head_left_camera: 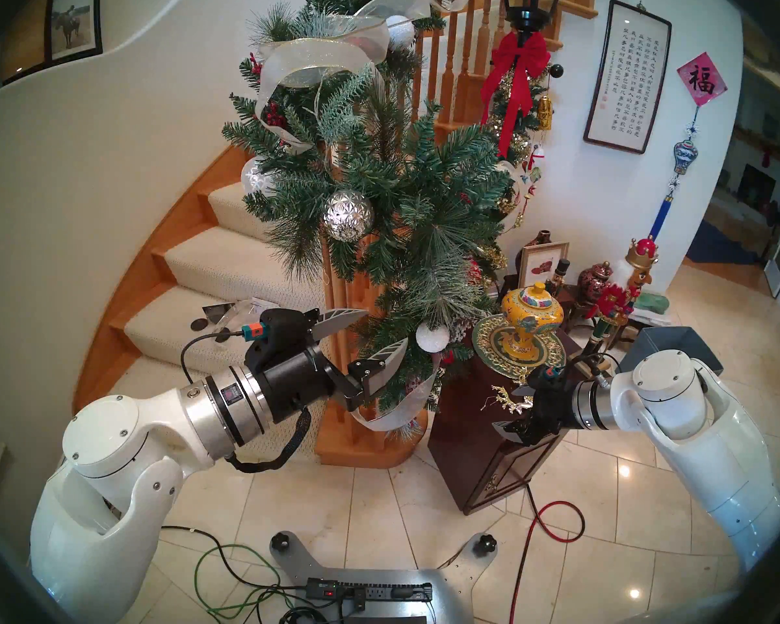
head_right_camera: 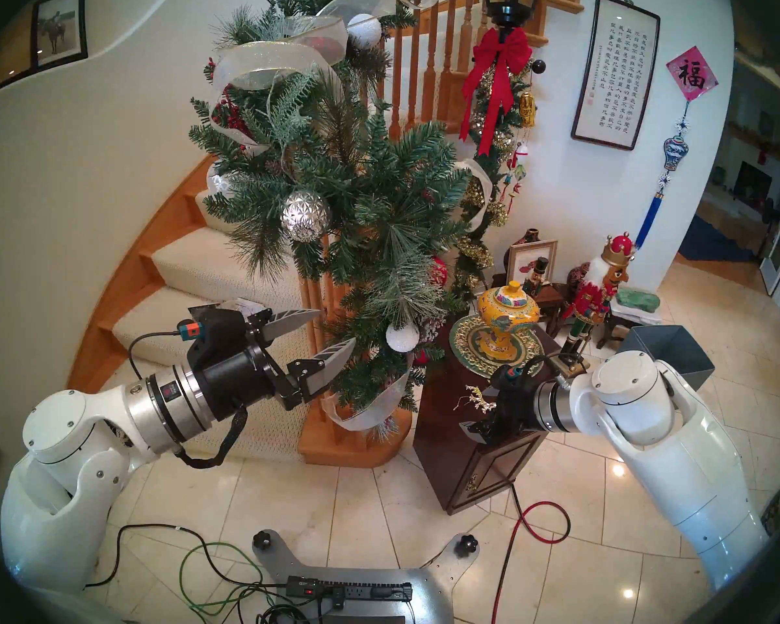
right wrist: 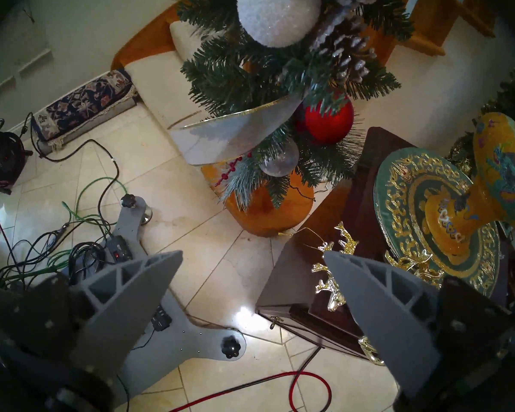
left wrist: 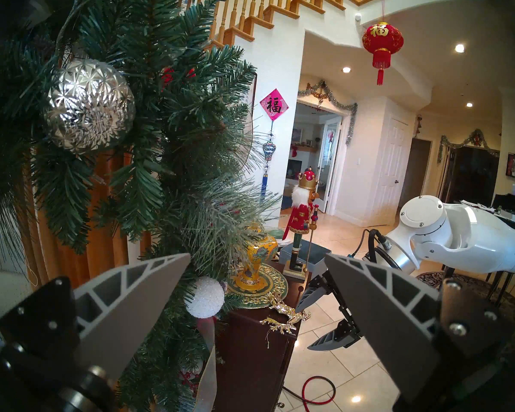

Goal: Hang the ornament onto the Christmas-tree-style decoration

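Reindeer ornament (left wrist: 283,314) lay flat at the near corner of the dark cabinet surface (head_left_camera: 482,434), beside the green plate, not yet hung. Right tool (left wrist: 312,322) spread wide, empty, angled down just beside it, likely lining up a pickup. Left tool (head_left_camera: 370,341) also wide and empty, held level at the garland (head_left_camera: 379,195), perhaps to steady a branch.

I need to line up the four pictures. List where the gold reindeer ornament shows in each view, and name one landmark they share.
Head left: reindeer ornament lower right of centre, on the dark wooden stand, just left of the right gripper.
Head right: same spot, lower right of centre.
Left wrist: bottom centre, at the stand's edge.
Right wrist: lower right, partly behind a finger.
Shared landmark: yellow vase on its green plate.
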Available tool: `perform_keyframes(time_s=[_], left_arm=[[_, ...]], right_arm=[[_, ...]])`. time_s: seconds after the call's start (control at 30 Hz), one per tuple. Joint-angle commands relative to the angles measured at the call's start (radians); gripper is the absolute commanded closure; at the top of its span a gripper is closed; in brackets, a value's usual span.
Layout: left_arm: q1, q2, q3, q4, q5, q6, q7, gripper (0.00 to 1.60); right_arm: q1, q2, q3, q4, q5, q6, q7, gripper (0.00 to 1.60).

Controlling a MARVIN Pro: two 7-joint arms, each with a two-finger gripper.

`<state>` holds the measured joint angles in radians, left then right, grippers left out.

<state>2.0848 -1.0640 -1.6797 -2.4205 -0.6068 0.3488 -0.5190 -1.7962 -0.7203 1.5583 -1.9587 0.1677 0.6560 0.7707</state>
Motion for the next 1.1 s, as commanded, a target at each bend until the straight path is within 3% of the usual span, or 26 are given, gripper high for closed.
perform_keyframes(time_s=[0.0, 0.4, 1.07], left_arm=[[-0.001, 0.0, -0.001, -0.005, 0.0, -0.002, 0.0, 0.0], [-0.001, 0.0, -0.001, -0.005, 0.0, -0.002, 0.0, 0.0], [-0.001, 0.0, -0.001, -0.005, 0.0, -0.002, 0.0, 0.0]], right_arm=[[0.049, -0.003, -0.032, 0.001, -0.026, -0.002, -0.018, 0.0], [0.104, -0.004, -0.122, 0.038, -0.107, -0.021, -0.069, 0.0], [0.158, 0.002, -0.192, 0.092, -0.168, -0.057, -0.089, 0.0]])
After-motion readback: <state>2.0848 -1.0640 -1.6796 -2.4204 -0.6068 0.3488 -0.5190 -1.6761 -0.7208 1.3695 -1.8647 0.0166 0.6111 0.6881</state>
